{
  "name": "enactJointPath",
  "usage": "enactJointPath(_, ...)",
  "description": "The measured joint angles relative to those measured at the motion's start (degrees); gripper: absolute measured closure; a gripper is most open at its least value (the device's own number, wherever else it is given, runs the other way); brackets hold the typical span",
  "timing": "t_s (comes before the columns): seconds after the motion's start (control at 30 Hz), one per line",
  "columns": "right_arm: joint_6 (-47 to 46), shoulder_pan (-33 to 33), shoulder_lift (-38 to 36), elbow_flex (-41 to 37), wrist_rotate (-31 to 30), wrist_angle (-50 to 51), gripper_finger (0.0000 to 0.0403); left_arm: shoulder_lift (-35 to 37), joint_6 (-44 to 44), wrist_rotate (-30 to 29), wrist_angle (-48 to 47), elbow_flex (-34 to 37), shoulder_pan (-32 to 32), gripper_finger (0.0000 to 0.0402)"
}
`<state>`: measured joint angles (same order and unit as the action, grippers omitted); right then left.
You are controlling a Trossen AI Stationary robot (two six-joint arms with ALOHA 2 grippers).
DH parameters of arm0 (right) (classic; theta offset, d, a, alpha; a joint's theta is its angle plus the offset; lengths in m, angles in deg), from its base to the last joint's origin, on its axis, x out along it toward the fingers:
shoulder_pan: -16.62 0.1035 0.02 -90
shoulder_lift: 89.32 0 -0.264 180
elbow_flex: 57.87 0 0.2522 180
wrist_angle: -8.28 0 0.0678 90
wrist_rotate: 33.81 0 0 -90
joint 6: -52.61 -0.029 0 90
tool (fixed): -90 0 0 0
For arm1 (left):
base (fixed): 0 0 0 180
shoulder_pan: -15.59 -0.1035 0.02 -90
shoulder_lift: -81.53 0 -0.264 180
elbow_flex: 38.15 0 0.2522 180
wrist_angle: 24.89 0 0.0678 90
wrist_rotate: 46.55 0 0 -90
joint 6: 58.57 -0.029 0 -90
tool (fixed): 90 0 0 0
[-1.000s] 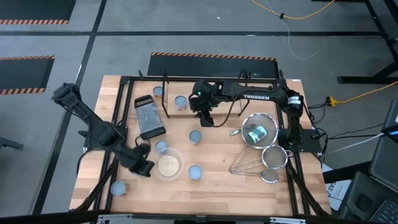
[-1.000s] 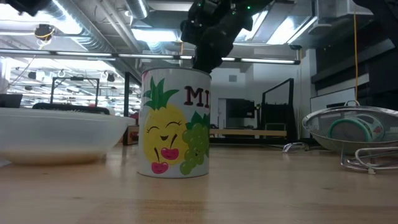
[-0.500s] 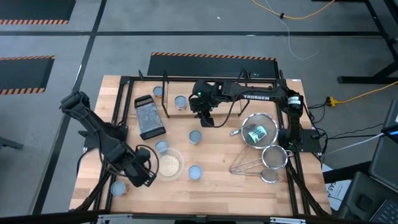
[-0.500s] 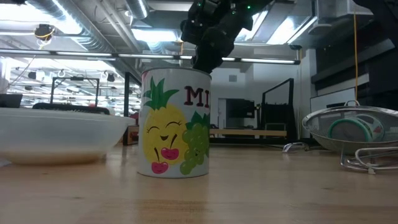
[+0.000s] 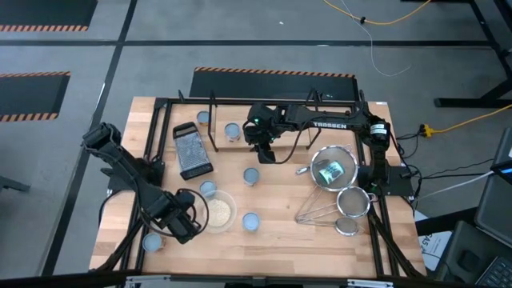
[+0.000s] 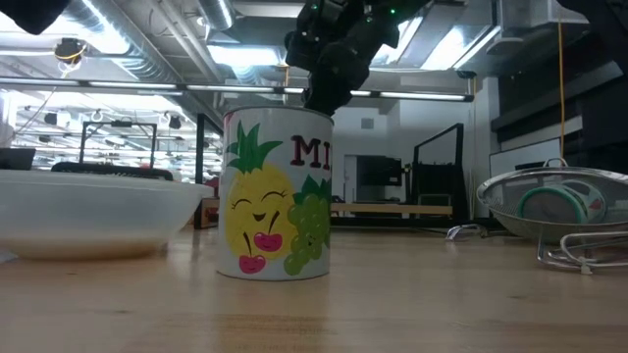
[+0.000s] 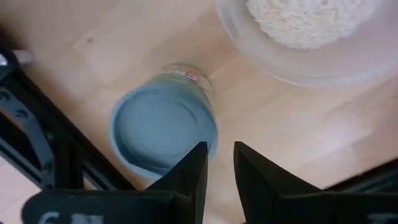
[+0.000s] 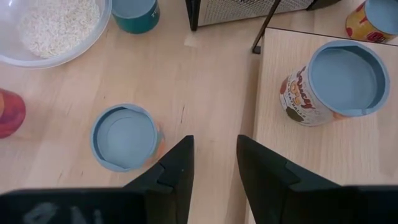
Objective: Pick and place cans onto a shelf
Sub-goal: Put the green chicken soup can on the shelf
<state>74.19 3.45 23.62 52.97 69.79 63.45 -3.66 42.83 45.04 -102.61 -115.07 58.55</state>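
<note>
Wooden tabletop (image 5: pixel 280 232) carries scattered cans, a clear bowl (image 5: pixel 216 211) of grains, a grater (image 5: pixel 192 150) and wire strainers (image 5: pixel 332 172). One can (image 7: pixel 163 124) stands near the front left corner beneath the left gripper (image 7: pixel 217 165), jaws parted and empty. Another can (image 8: pixel 336 81) sits on the shelf (image 8: pixel 311 162) ahead of the right gripper (image 8: pixel 214 158), also parted. Ceiling pipes and lights fill the room beyond.

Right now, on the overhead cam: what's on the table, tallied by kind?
Cans: 6
Mesh strainers: 3
Grater: 1
Bowl of grains: 1
Total: 11
</note>
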Motion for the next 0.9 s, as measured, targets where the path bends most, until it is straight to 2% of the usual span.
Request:
enactJointPath(0.17, -0.07, 0.0, 0.0, 0.0, 0.0, 0.0, 0.0277, 0.0, 0.01, -3.77, 0.1, 0.0, 0.0, 0.0331)
enactJointPath(0.43, -0.07, 0.0, 0.0, 0.0, 0.0, 0.02, 0.0277, 0.0, 0.42, -5.6, -0.1, 0.0, -0.02, 0.0331)
enactJointPath(0.9, -0.07, 0.0, 0.0, 0.0, 0.0, 0.02, 0.0277, 0.0, 0.46, -5.58, -1.6, 0.02, -0.02, 0.0331)
